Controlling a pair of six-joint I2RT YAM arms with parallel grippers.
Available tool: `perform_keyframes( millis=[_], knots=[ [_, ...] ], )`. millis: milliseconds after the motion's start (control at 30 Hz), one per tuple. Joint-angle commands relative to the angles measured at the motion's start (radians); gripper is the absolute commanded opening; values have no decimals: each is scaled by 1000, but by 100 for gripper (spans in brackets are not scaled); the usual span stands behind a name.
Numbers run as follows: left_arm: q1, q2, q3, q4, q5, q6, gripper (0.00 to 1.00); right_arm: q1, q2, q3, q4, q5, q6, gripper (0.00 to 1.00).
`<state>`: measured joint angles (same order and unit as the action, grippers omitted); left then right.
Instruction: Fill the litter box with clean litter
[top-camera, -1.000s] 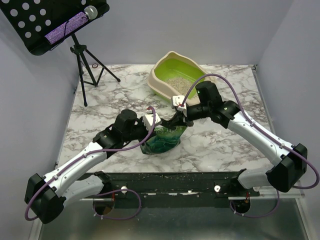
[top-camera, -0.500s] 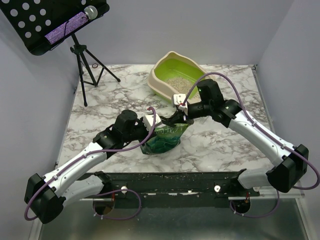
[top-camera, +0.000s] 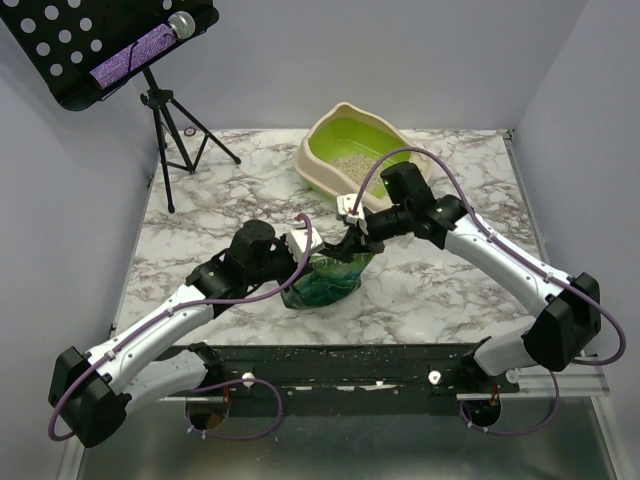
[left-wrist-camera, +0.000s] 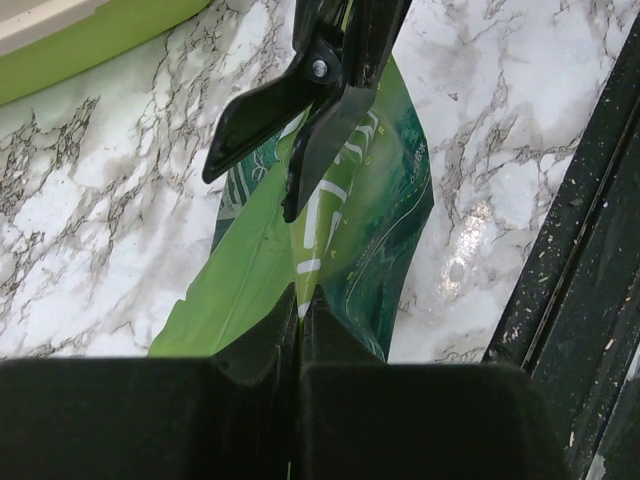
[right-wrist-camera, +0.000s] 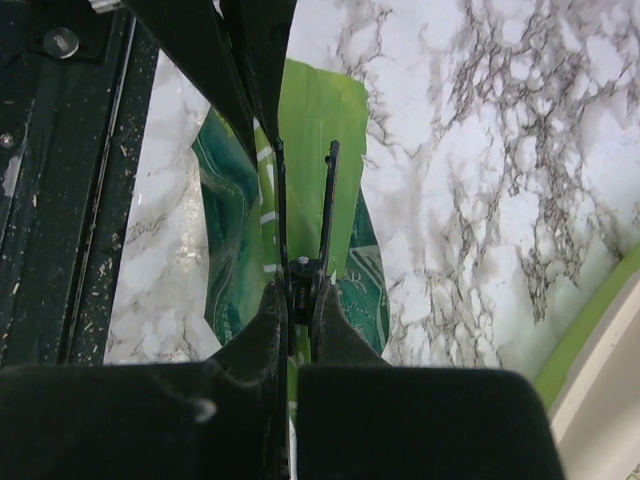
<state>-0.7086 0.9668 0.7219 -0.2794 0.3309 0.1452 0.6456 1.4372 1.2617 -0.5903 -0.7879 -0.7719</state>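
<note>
Glossy, creased, crinkly green-and-teal printed film bag (top-camera: 325, 282). Smooth, polished white-and-grey marble-patterned tabletop (top-camera: 440, 290), with glare spots. Smooth, faintly shiny plastic on the rounded beige-rimmed, lime-green-lined litter box (top-camera: 306, 165). Coarse, matt pale grey-beige litter granules (top-camera: 352, 165). Smooth, dull-sheened black clip (left-wrist-camera: 290, 100) at the bag. Matt, grit-speckled black front rail (top-camera: 340, 362).

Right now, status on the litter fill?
Left pincer shut on bag edge. Right pincer shut on clip at bag top. Litter box: small litter patch only. Clip held open at bag, no pour yet.
</note>
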Motion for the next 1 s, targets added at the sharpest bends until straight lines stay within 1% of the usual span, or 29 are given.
perform_keyframes(
  millis=[0,167,333,467,700,967],
  knots=[
    [-8,-30,-12,20,-23,-10,8,-9,28,41,-101,59,-44,0],
    [-12,-30,-10,20,-39,-12,8,-15,49,79,-245,136,-76,0],
    [-22,-45,-12,20,-44,-12,9,-15,32,96,-301,223,-82,0],
    [-31,-56,-13,19,-59,-10,10,-15,52,125,-344,283,-93,0],
    [-40,-85,-24,23,-87,-4,10,-15,83,84,-336,305,-107,0],
    [-42,-88,-22,23,-110,-4,11,-3,52,22,-327,293,-112,1]
  ],
)
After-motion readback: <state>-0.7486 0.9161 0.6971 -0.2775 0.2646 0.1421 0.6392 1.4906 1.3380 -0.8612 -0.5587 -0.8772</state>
